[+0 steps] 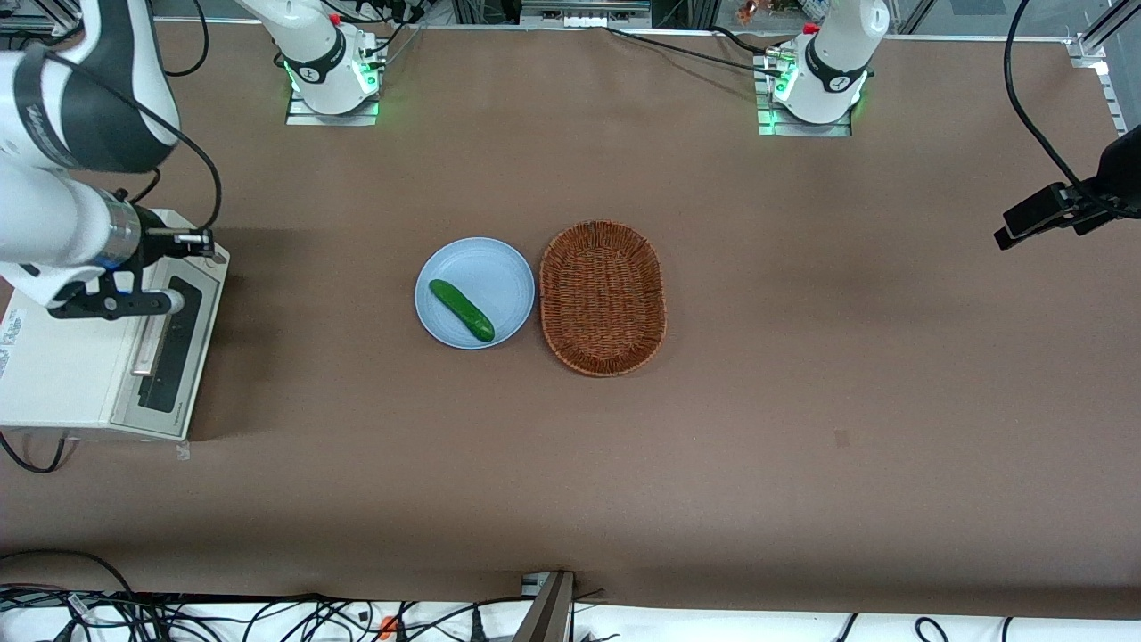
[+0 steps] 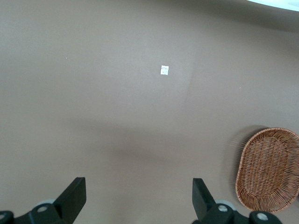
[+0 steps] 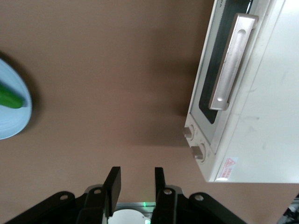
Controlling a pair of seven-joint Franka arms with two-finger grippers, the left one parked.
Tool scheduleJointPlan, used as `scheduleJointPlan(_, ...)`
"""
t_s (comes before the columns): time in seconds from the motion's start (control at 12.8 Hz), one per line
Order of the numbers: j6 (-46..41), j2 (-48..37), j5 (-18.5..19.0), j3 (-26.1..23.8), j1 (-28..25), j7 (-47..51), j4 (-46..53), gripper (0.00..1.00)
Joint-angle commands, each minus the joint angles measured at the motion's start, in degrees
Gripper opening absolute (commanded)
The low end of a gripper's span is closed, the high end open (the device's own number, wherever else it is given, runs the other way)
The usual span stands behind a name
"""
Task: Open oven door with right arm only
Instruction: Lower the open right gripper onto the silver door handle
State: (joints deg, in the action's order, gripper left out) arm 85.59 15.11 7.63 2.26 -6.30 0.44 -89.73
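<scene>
Cream-white and boxy, the small toaster oven point(image 1: 80, 357) stands on the brown table point(image 1: 802, 401) at the working arm's end. Its front panel, the oven door point(image 3: 219, 74) with one rectangular dark glass window and one silver bar handle point(image 3: 232, 60), is shut flat against the oven body. Two round knobs point(image 3: 194, 143) sit on the strip beside the door, and one small red sticker point(image 3: 230, 164) lies on the oven top.

The large white right arm point(image 1: 62, 160) reaches over the oven, and its black gripper point(image 3: 135, 184) hangs above the table just in front of the oven, near the knob end. The two fingers point(image 3: 113, 183) stand a narrow gap apart and hold nothing; they do not touch the handle.

In front of the oven door, near the table's middle, there is one round light-blue plate point(image 1: 504, 267) with one green cucumber point(image 1: 461, 309) on it. Just beside the plate, toward the parked arm's end, lies one oval brown wicker basket point(image 1: 603, 297).
</scene>
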Motion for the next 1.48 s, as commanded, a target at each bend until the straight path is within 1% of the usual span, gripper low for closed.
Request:
scheduleJointPlan(0.0,1.1,2.8,4.0,0.0,-0.4,1.1,0.4,0.1)
scheduleJointPlan(0.08,1.4,3.6,6.4,0.0,-0.6,1.1,0.4,0.05)
scheduleJointPlan(0.16,1.4,4.1,7.9,0.0,-0.7,1.1,0.4,0.0)
scheduleJointPlan(0.47,3.6,6.9,13.8,0.2,-0.6,1.1,0.5,0.0)
scheduleJointPlan(0.62,6.9,9.0,18.3,0.6,0.3,0.4,0.5,0.0)
scheduleJointPlan(0.7,9.0,10.4,19.3,0.6,1.6,0.0,0.6,0.0)
scheduleJointPlan(0.86,11.4,12.2,21.1,0.6,3.6,-0.3,1.0,0.0)
scheduleJointPlan(1.25,11.1,12.6,20.9,0.6,3.1,-0.2,1.5,0.0)
scheduleJointPlan(1.41,11.0,12.6,20.3,0.6,2.9,0.3,1.5,0.0)
